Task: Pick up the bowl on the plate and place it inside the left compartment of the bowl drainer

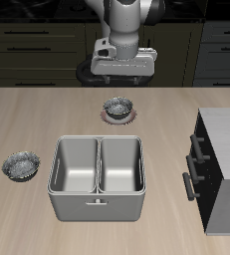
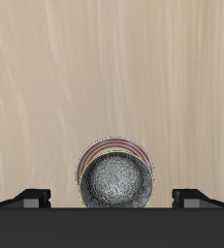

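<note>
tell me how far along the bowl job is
Nothing is done yet: the speckled silvery-grey bowl sits on the reddish-rimmed plate. In hand: the gripper hangs open above it. Left: grasp, lift, and place it in the grey metal bowl drainer, both wells empty.

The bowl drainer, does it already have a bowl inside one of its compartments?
No, both wells of the bowl drainer show only bare grey metal, while one bowl sits on the plate and the other bowl rests on the table.

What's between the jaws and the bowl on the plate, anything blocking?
Nothing visible. The gripper hangs above the bowl on the plate, jaws apart. Bare table lies between the bowl and the bowl drainer; both wells look empty.
</note>
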Available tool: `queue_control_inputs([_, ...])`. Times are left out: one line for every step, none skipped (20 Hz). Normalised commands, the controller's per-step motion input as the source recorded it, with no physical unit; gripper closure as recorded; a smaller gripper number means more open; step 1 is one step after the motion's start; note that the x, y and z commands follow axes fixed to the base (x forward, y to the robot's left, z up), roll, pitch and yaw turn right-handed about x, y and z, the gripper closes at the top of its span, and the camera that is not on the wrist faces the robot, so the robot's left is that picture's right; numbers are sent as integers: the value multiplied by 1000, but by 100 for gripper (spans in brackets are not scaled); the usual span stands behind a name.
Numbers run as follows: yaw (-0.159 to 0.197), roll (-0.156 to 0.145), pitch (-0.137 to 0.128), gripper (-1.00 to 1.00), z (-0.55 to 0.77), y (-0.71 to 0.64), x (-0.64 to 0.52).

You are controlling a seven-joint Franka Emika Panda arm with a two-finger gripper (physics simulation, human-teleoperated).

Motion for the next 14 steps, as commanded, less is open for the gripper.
queue_control_inputs([-22,6,72,-100,-522,174,-162])
queue_control_inputs([-48,21,41,-100,-243,47,-83])
queue_control_inputs([-55,3,17,-100,-329,59,-212])
queue_control_inputs([19,-54,-15,-100,-387,67,-354])
queue_control_inputs([-30,-24,46,-100,-363,-48,-159])
queue_control_inputs([-55,22,56,-100,-298,-59,-169])
queue_control_inputs([-4,-49,14,-100,-307,-120,-193])
queue_control_inputs([-14,-52,3,-100,-284,-65,-182])
queue_control_inputs([-29,0,22,-100,-334,-70,-105])
queue_control_inputs([-77,-36,47,-100,-354,-51,-149])
queue_control_inputs([-23,-10,9,-100,-117,-27,16])
queue_control_inputs([26,-30,2,-100,-503,138,-196])
queue_control_inputs([-107,36,69,-100,-328,32,-82])
queue_control_inputs([-53,16,21,-100,-127,-24,-1])
